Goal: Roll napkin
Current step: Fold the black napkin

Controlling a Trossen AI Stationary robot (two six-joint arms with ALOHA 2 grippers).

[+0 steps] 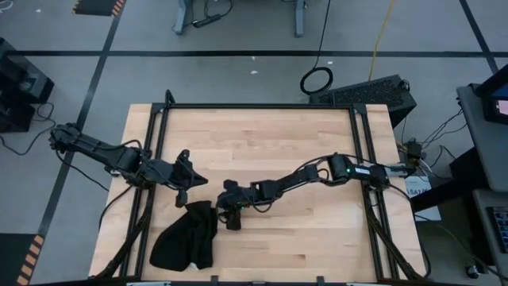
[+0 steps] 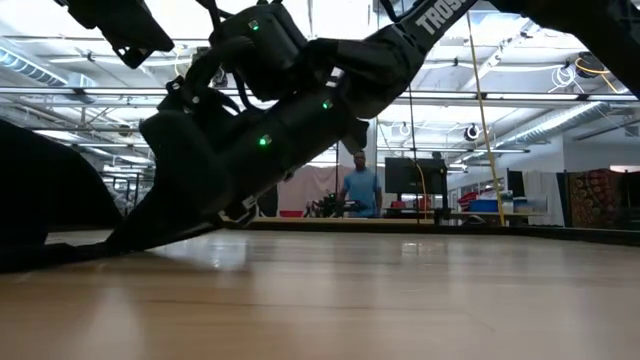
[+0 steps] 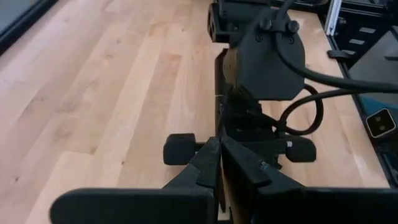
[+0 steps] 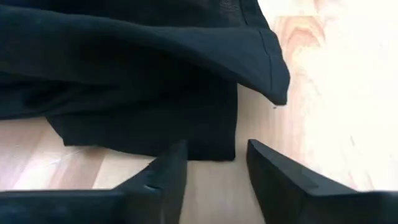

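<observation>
The black napkin (image 1: 186,238) lies crumpled in several layers on the wooden table, near its front left corner. It fills the far part of the right wrist view (image 4: 137,74) and shows at the left of the low view (image 2: 45,200). My right gripper (image 1: 230,213) reaches in low from the table's right. It is open (image 4: 214,165), its fingertips at the napkin's folded edge. My left gripper (image 1: 196,181) hovers shut (image 3: 219,155) above the table, just beyond the napkin's far edge. My right gripper's open fingertips (image 4: 177,155) stand low at the napkin's folded edge (image 4: 208,146). They come slanting down from the table's right. Whether they touch the cloth I cannot tell.
Black frame rails (image 1: 155,159) run along the table's left and right sides (image 1: 367,159). Bare wood (image 1: 270,135) spreads over the far half and the front right. A person (image 2: 360,188) stands in the room beyond the table.
</observation>
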